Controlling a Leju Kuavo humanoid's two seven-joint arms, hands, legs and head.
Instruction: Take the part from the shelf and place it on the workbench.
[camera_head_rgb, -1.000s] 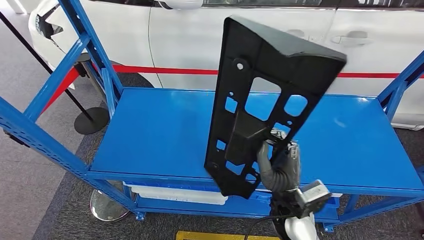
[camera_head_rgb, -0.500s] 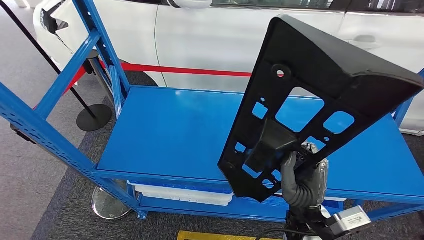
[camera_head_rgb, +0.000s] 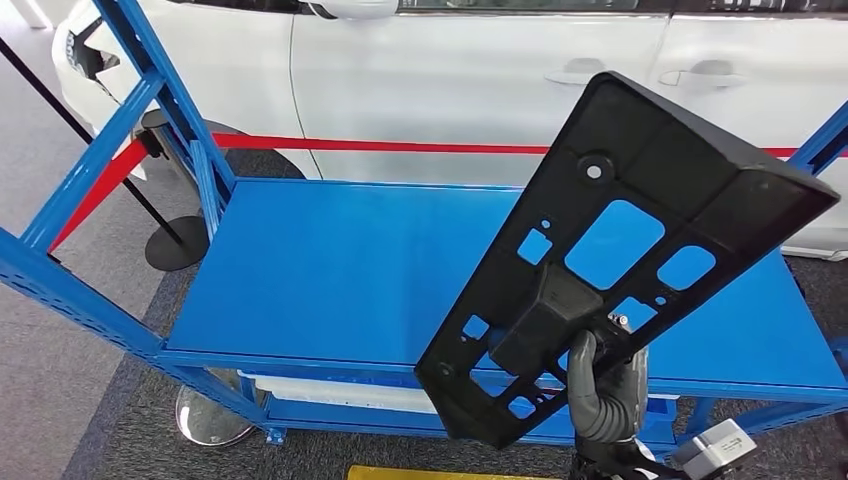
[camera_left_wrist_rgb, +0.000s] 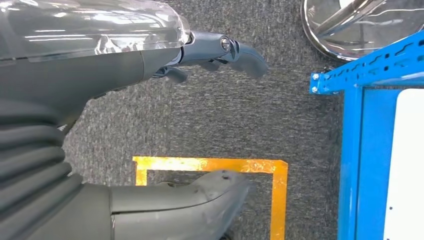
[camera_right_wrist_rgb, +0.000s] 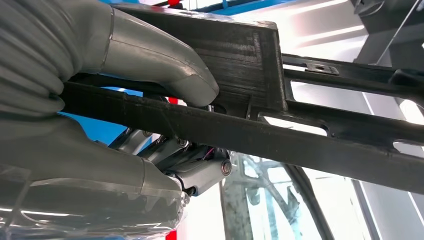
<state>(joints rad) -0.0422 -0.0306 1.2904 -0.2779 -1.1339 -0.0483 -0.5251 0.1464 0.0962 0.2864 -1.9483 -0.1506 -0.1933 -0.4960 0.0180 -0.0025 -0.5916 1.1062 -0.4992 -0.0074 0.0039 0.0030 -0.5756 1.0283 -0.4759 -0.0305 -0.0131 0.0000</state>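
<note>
While my right hand (camera_head_rgb: 603, 392) grips the black part (camera_head_rgb: 620, 250) near its lower end, thumb pressed on one face and fingers (camera_right_wrist_rgb: 195, 172) curled behind the other, the panel stands tilted in the air over the front edge of the blue shelf (camera_head_rgb: 320, 270), its upper end leaning to the right. I see my left hand (camera_left_wrist_rgb: 150, 125) hanging above grey carpet (camera_left_wrist_rgb: 240, 120) and a yellow floor marking (camera_left_wrist_rgb: 277, 190), fingers apart and holding nothing. A white car (camera_head_rgb: 430, 70) stands behind the shelf.
</note>
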